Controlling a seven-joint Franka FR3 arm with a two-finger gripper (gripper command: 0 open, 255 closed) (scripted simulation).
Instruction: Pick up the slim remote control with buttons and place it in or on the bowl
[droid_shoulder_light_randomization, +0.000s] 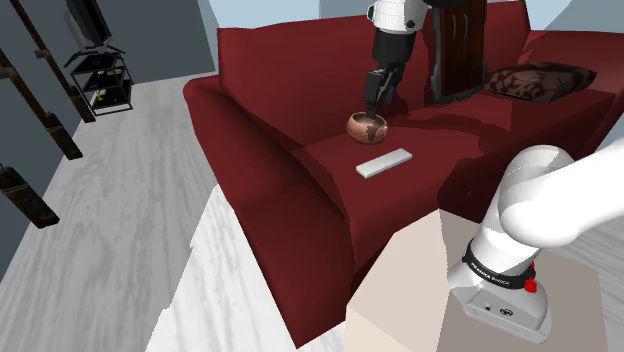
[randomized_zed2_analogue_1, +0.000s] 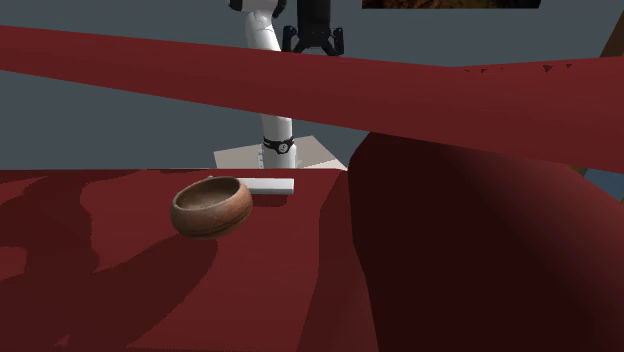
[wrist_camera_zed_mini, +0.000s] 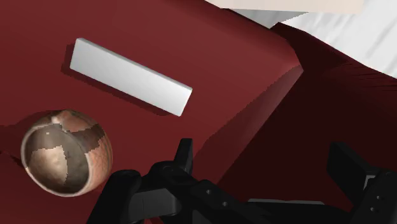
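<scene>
Two failure modes worth flagging, working outward from the stand.

Nearest, the remote: plain white slab, no buttons drawn, flat on the red sofa seat, just beside the bowl on its stand side, not touching. Thin and low on soft-looking upholstery, so easy to skate over the top, shove it sideways, or dig into the seat instead of closing on the long edges. Must straddle the narrow width, not the length; probably too long for the opening otherwise.

Next, the bowl: upright, empty, mottled brown, rounded underneath. Likely to rock or roll with a nudge. Close enough to the remote to risk clipping the rim on descent. Also small against the slab's length: expect it to bridge the rim rather than drop inside, and to slide off after an off-centre release.

As for the claw: fingers apart, nothing between them, raised high and off to the sofa-arm side of the bowl, not past it. Not over the remote, so pick not begun. Would shift over the remote before dropping, and match wrist yaw to the slab's long axis first.

Farthest, a dark patterned cushion, well beyond the bowl; no threat to the lift path.
</scene>
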